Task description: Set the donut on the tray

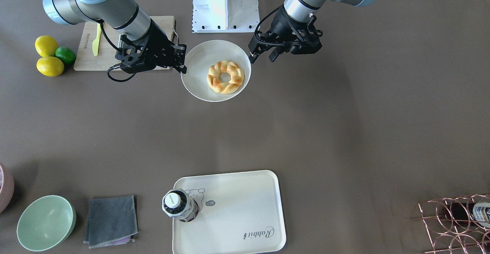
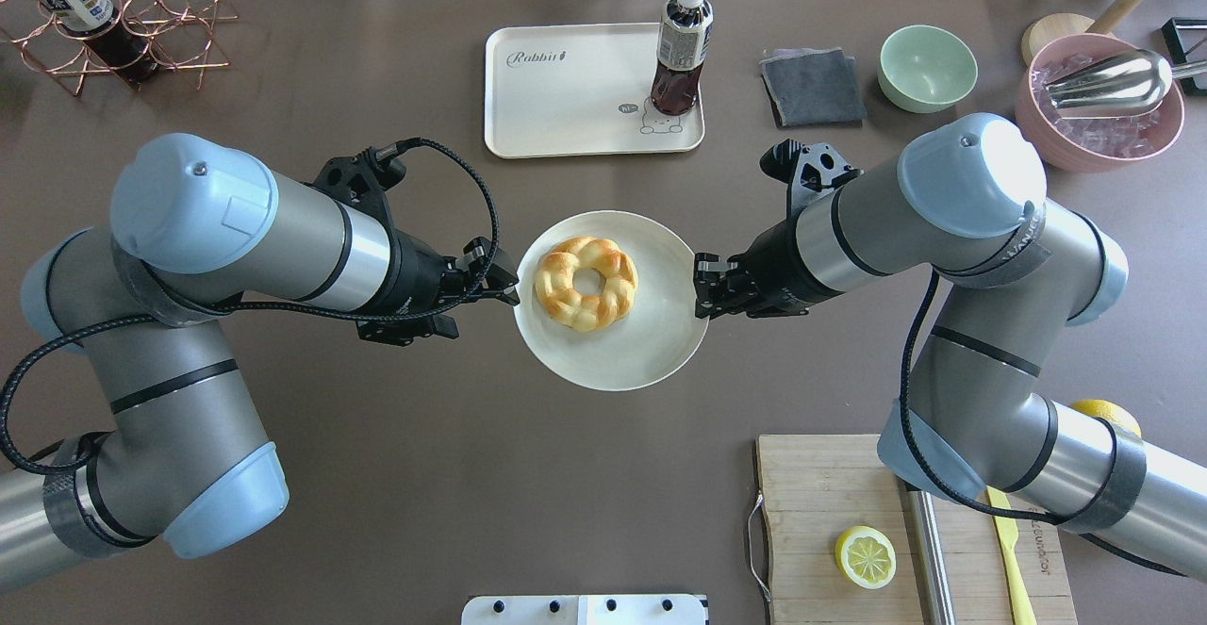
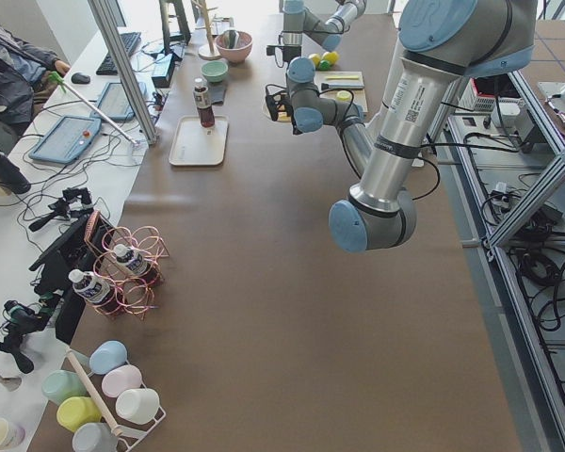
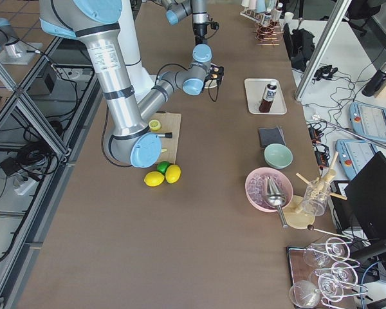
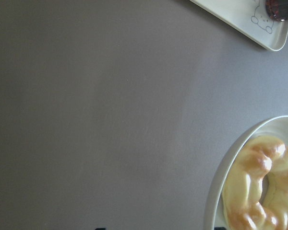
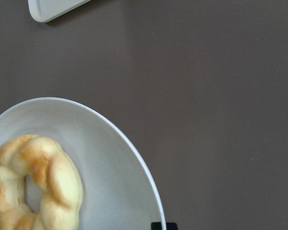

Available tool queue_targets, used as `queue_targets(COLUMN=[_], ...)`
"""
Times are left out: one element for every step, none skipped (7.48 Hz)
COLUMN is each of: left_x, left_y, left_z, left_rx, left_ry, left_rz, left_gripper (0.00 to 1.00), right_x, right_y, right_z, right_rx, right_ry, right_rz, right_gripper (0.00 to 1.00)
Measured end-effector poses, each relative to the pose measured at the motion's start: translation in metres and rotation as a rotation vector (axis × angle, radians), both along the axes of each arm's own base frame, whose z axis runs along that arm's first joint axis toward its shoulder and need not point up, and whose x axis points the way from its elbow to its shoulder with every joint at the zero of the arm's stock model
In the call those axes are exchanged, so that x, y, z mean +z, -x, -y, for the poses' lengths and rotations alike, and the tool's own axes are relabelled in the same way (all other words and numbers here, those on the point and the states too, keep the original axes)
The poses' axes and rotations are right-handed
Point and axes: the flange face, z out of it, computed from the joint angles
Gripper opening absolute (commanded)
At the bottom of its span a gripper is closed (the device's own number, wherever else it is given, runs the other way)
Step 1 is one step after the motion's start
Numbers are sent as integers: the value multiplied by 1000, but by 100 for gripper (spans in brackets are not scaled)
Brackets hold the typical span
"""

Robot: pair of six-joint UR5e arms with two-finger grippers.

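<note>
The donut (image 2: 586,283), a golden braided ring, lies on a round white plate (image 2: 613,361) at the table's middle; it also shows in the front view (image 1: 226,77) and both wrist views (image 5: 259,191) (image 6: 33,182). My left gripper (image 2: 507,286) hovers at the plate's left rim and looks open and empty. My right gripper (image 2: 701,287) is at the plate's right rim and looks closed on it. The cream "Rabbit" tray (image 2: 566,97) lies beyond the plate at the far side, with a dark drink bottle (image 2: 681,50) standing on its right end.
A wooden cutting board (image 2: 811,531) with a lemon half (image 2: 866,556) and a knife lies near right. A grey cloth (image 2: 813,86), a green bowl (image 2: 928,67) and a pink ice bowl (image 2: 1099,102) sit far right. A copper wire rack (image 2: 113,22) stands far left.
</note>
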Motion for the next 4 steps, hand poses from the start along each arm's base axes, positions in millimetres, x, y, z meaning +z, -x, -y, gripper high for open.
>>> queue_targets(left_x=[0,0,0,0], left_y=[-2,-4,-5,-5], left_z=[1,0,-1,-1], left_rx=[-6,-9,-9,-9], left_ry=[-1,-2,-2,-2], left_rz=[2,3,4,4], left_gripper=[71,71,71,70], right_x=[-7,-22,-35,-41], right_y=[6,10,14,15], right_z=[-3,-4,-5,-5], right_rx=[4,7,6,6], right_ry=[-5,-1,9,16], right_rz=[-7,-22,-41,-54], right_gripper=[0,0,0,0])
